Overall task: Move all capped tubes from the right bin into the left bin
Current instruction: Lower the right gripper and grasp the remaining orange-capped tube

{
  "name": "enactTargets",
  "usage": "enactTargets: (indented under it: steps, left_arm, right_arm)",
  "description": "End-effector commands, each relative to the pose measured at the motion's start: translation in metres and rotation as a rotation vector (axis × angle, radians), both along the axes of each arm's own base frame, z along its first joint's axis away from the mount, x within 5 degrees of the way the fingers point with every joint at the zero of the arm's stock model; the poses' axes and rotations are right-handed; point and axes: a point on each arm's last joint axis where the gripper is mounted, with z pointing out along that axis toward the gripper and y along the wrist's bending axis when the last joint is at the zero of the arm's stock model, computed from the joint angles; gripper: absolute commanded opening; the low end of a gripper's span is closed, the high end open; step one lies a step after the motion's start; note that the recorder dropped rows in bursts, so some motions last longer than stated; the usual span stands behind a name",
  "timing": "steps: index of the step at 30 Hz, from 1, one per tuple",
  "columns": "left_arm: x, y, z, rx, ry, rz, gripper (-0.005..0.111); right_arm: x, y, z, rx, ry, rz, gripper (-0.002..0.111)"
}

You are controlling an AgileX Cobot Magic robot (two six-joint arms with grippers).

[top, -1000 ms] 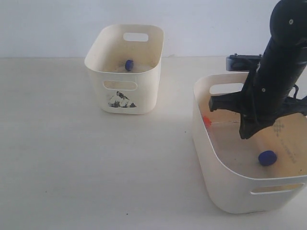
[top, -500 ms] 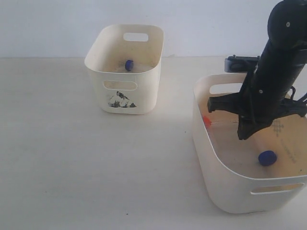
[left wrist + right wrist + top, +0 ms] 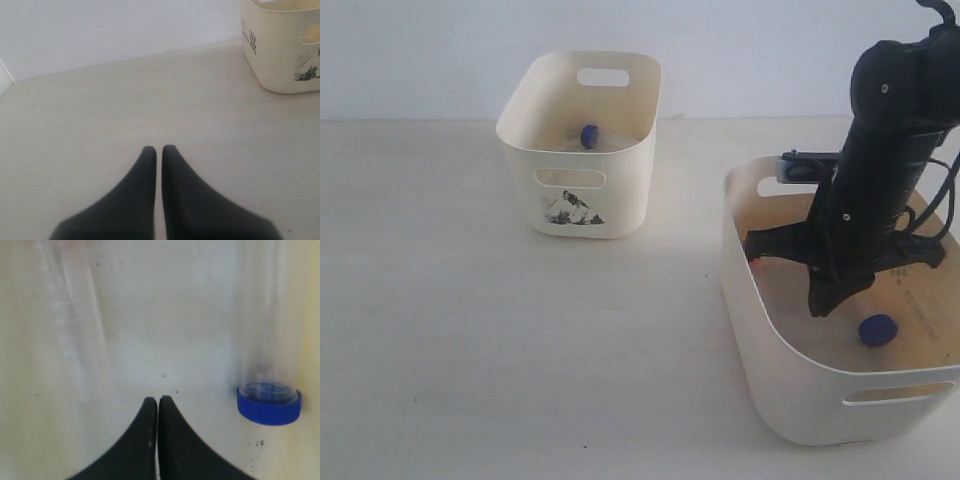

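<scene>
The right bin (image 3: 750, 330) holds a blue-capped tube (image 3: 877, 330) on its floor and an orange-red cap (image 3: 752, 262) against its left wall, partly hidden by the arm. My right gripper (image 3: 820, 306) is low inside this bin, shut and empty, left of the blue cap. In the right wrist view the gripper (image 3: 158, 399) is over the bin floor, with the blue-capped tube (image 3: 269, 407) beside it and a faint clear tube (image 3: 75, 330) on the other side. The left bin (image 3: 620, 190) holds one blue-capped tube (image 3: 589, 135). My left gripper (image 3: 158, 148) is shut over bare table.
The pale table (image 3: 470, 330) lies between the two bins. The left bin's stickered wall (image 3: 280, 55) shows at the edge of the left wrist view. A white wall (image 3: 440, 50) runs behind the table.
The right arm has moved lower into the right bin. The tubes and the left bin have not moved.
</scene>
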Motion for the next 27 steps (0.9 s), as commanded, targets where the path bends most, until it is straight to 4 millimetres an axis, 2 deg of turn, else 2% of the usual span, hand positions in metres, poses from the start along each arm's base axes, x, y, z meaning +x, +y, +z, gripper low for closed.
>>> enactTargets:
  steps: [1,16,23,27]
  left_arm:
    - [0.0,0.0,0.001,-0.013,-0.007,0.0,0.004]
    - [0.0,0.0,0.001,-0.013,-0.007,0.0,0.004]
    - [0.0,0.0,0.001,-0.013,-0.007,0.0,0.004]
    - [0.0,0.0,0.001,-0.013,-0.007,0.0,0.004]
  right_arm:
    - [0.004,0.003,0.0,0.04,-0.044,0.03,-0.001]
    - [0.008,0.007,0.001,0.081,-0.094,0.054,-0.001]
    - [0.009,0.009,-0.018,0.095,-0.032,0.075,-0.001]
    - [0.012,0.01,-0.017,0.107,-0.066,0.085,-0.001]
